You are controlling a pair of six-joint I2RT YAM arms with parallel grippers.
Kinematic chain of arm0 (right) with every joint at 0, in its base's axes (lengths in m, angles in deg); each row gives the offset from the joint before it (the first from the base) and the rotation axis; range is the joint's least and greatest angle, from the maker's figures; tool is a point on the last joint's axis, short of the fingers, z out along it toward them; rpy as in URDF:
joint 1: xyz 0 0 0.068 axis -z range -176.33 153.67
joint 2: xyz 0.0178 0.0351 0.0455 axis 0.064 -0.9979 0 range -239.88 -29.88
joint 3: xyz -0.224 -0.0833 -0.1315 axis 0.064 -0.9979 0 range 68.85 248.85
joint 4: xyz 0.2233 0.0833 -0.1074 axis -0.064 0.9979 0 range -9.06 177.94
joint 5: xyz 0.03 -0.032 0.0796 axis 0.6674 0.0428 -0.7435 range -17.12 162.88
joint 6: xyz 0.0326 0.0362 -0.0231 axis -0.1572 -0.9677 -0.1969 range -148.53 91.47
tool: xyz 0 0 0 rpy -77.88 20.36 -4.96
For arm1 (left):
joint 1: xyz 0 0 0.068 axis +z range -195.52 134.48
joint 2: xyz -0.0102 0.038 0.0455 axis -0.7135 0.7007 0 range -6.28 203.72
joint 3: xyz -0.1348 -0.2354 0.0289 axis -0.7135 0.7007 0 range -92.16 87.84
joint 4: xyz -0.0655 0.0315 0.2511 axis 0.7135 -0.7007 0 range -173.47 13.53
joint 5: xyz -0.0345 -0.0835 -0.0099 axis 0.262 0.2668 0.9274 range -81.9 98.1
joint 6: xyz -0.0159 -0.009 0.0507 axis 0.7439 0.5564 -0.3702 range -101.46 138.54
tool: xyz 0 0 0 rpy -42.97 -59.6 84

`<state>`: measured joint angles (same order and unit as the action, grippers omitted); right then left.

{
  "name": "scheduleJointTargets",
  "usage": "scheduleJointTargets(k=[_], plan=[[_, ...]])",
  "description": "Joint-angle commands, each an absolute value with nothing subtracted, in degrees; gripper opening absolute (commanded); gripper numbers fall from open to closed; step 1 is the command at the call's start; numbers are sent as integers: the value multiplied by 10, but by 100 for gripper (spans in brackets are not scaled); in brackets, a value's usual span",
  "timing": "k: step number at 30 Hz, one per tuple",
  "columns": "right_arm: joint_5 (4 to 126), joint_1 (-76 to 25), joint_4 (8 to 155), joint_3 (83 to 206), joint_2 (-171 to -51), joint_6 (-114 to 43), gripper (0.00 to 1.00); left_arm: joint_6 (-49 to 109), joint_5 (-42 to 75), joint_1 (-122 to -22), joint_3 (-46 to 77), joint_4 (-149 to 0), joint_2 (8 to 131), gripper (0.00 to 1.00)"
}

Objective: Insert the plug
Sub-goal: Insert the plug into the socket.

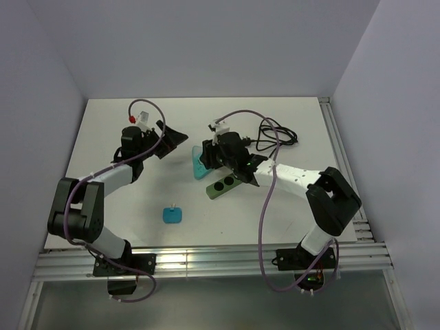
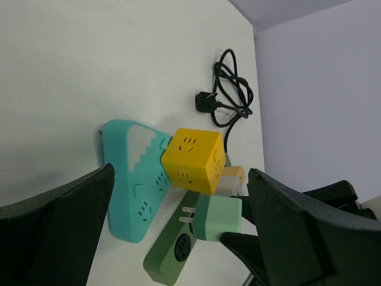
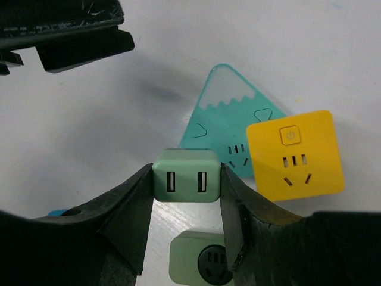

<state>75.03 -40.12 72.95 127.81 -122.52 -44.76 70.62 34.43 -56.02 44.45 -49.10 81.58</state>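
Note:
The plug, a light green cube with two USB ports on its back, is clamped between the fingers of my right gripper. In the left wrist view the plug hangs with its two prongs pointing left, just above the dark green power strip. That strip shows a round black socket right below the plug. My left gripper stands wide open and holds nothing. From above, the left gripper is left of the right gripper.
A teal mountain-shaped socket block lies next to a yellow socket cube, both beside the green strip. A coiled black cable lies behind the right arm. A small blue object sits near the front.

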Motion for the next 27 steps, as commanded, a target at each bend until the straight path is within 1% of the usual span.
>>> scheduleJointTargets(k=[1,7,15,27], plan=[[778,-417,685,1303,-1253,-429,16,725,389,-559,400,-527,835,100],[810,-432,682,1316,-1287,-426,16,732,405,-559,369,-550,871,99],[835,-448,689,1335,-1324,-415,15,743,425,-559,359,-560,898,100],[858,-451,690,1332,-1313,-395,15,732,440,-568,351,-569,936,100]])
